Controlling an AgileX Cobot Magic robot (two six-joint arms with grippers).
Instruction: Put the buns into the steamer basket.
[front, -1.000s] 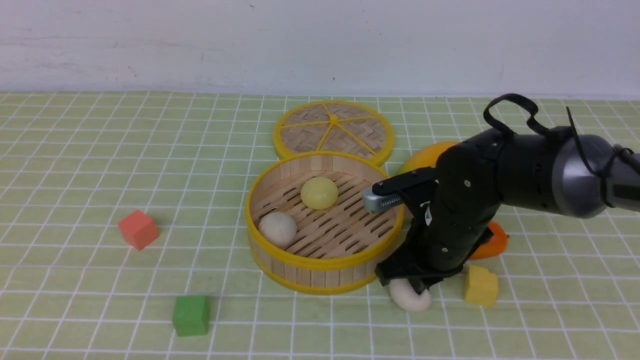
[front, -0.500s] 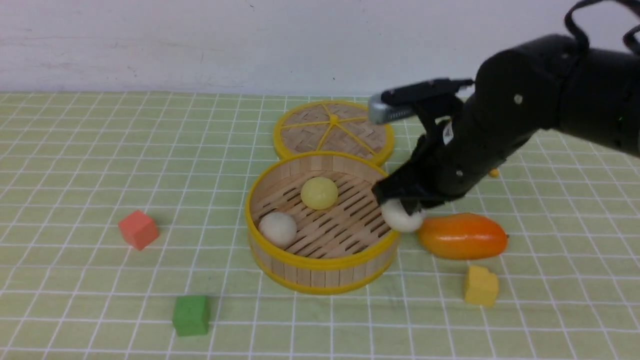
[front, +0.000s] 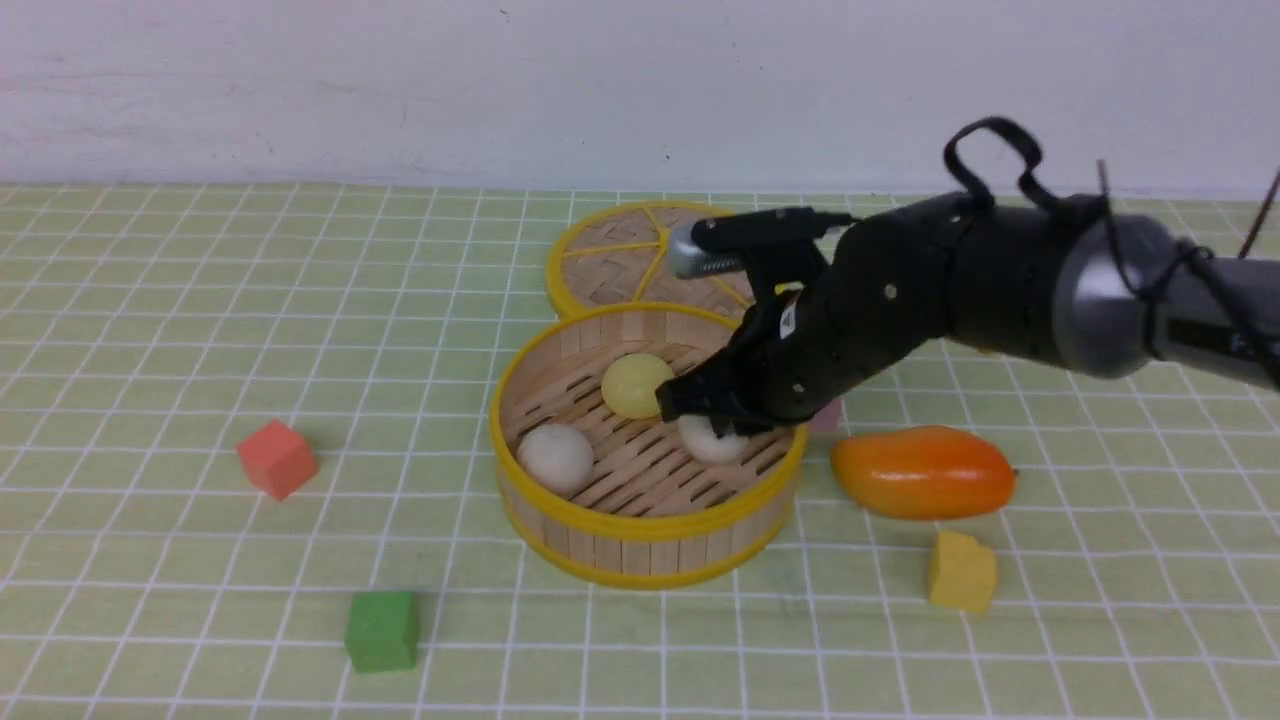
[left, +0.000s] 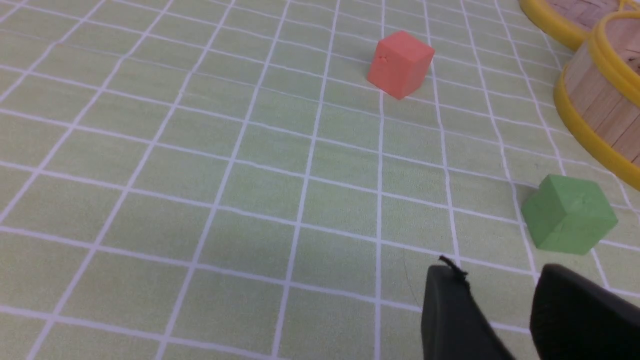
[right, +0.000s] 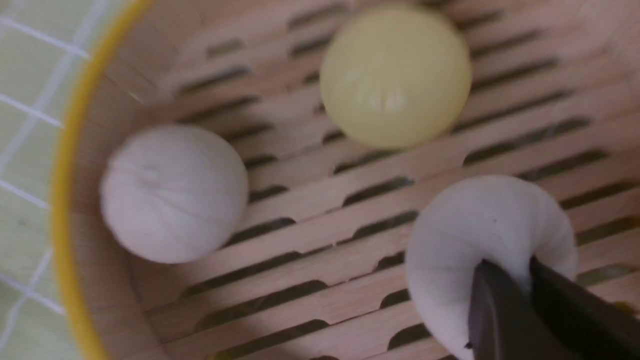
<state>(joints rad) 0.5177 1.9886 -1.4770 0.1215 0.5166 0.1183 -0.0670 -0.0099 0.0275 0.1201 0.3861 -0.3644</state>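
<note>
1. Three buns are inside the steamer basket (front: 640, 520) now: the pale yellow bun (front: 636, 385) toward the back, one off-white bun (front: 555, 458) against the left wall, and a second off-white bun (front: 712, 442) on the right side of the slatted floor.
2. Right gripper (right: 525, 280) is down in the basket, its fingertips pinching a bit of that second off-white bun's top. Looks like it's clenched on it, with barely any gap between the jaws.
3. Left gripper (left: 505, 300) hangs over bare checkered mat with its jaws apart, holding nothing. Green cube (left: 568, 213) is near it, red cube (left: 400, 64) farther off.
4. Woven lid (front: 620, 255) sits behind the basket, orange mango (front: 922, 471) and yellow cube (front: 961, 572) off to the right.
</note>
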